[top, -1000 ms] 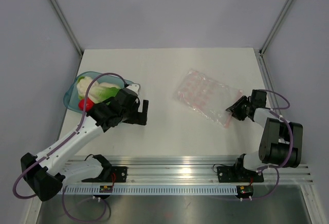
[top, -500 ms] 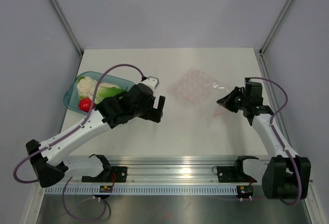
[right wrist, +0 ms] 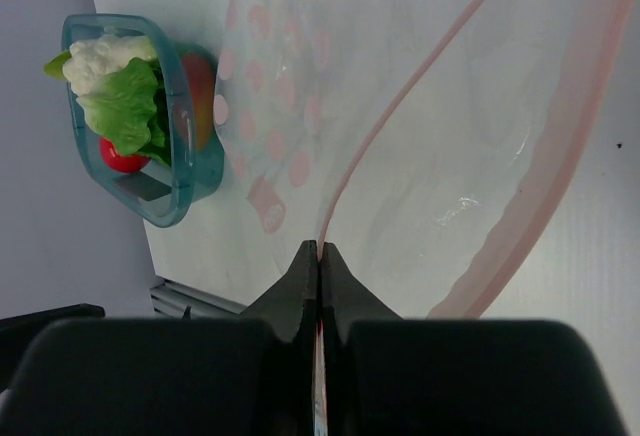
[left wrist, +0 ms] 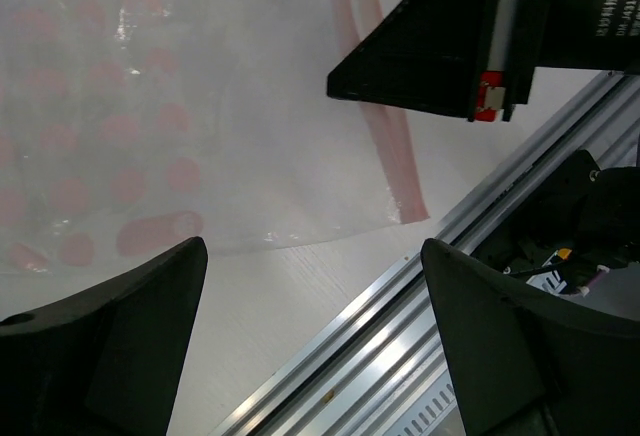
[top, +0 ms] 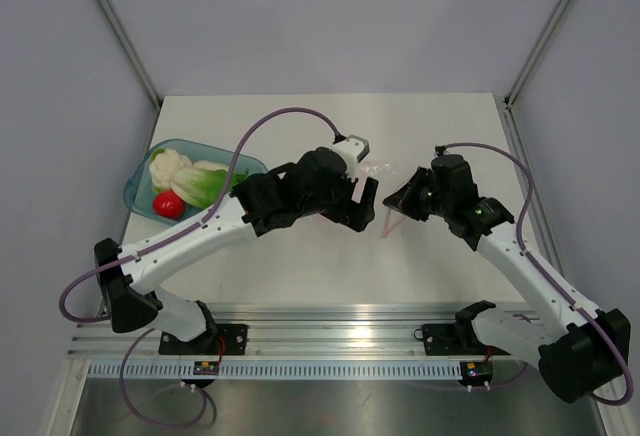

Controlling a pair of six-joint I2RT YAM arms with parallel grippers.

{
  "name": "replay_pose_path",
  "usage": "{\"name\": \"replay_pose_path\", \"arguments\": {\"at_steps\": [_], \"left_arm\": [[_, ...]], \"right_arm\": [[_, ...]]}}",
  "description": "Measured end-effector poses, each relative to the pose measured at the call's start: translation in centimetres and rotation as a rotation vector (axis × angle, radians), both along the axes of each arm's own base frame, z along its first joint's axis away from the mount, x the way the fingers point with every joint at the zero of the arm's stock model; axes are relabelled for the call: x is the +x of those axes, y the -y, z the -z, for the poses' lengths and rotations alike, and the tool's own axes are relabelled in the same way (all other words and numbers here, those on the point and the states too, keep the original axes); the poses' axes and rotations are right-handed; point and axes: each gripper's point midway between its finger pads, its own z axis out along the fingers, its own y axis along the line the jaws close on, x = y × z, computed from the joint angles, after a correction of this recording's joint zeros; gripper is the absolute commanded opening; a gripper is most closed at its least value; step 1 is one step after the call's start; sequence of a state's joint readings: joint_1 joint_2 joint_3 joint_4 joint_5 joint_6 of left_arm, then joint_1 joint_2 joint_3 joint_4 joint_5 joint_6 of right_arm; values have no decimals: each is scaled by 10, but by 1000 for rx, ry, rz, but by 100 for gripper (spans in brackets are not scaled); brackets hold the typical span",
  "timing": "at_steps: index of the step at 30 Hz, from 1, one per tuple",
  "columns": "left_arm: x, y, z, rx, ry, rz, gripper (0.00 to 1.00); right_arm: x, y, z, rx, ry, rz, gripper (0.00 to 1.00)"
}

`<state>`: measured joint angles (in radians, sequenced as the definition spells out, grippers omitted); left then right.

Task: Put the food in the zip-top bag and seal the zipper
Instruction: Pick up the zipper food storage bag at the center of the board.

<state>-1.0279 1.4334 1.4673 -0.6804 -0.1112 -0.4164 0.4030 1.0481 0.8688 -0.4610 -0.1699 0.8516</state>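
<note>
The zip-top bag [left wrist: 150, 106] is clear with pink dots and lies at the table's middle. My right gripper [right wrist: 320, 248] is shut on one lip of its zipper [right wrist: 400, 106] and holds the mouth open; the other pink lip [right wrist: 560, 186] curves away to the right. In the top view my right gripper [top: 398, 199] faces my left gripper [top: 365, 201], which hovers open over the bag and hides most of it. In the left wrist view my open left gripper [left wrist: 312, 246] is empty above the bag's near edge. The food [top: 190, 181], white, green and red pieces, lies in the teal bowl [top: 140, 188].
The teal bowl [right wrist: 175, 206] stands at the table's left side, beyond the bag in the right wrist view. A metal rail [left wrist: 470, 246] runs along the table's near edge. Grey walls enclose the table on three sides.
My left arm has swung right from the bowl to over the bag. My right gripper has drawn the bag's zipper edge left toward the table's middle, lifting the mouth open.
</note>
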Motion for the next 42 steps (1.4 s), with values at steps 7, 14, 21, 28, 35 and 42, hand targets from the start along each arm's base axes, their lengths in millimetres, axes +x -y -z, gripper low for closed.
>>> {"name": "replay_pose_path", "arguments": {"at_steps": [7, 14, 21, 28, 35, 42], "left_arm": [[-5, 20, 17, 10, -26, -1, 88], [-1, 22, 22, 14, -2, -41, 79], [-2, 26, 47, 79, 19, -59, 73], [3, 26, 65, 135, 41, -92, 60], [7, 23, 68, 141, 54, -117, 65], [8, 24, 67, 132, 50, -125, 70]], "right_arm": [[2, -31, 3, 6, -45, -4, 0], [2, -42, 0, 40, -59, 9, 0], [4, -44, -4, 79, -71, 35, 0], [4, -46, -13, 117, -61, 46, 0], [1, -44, -18, 130, -48, 52, 0], [-2, -41, -13, 124, -56, 57, 0]]}}
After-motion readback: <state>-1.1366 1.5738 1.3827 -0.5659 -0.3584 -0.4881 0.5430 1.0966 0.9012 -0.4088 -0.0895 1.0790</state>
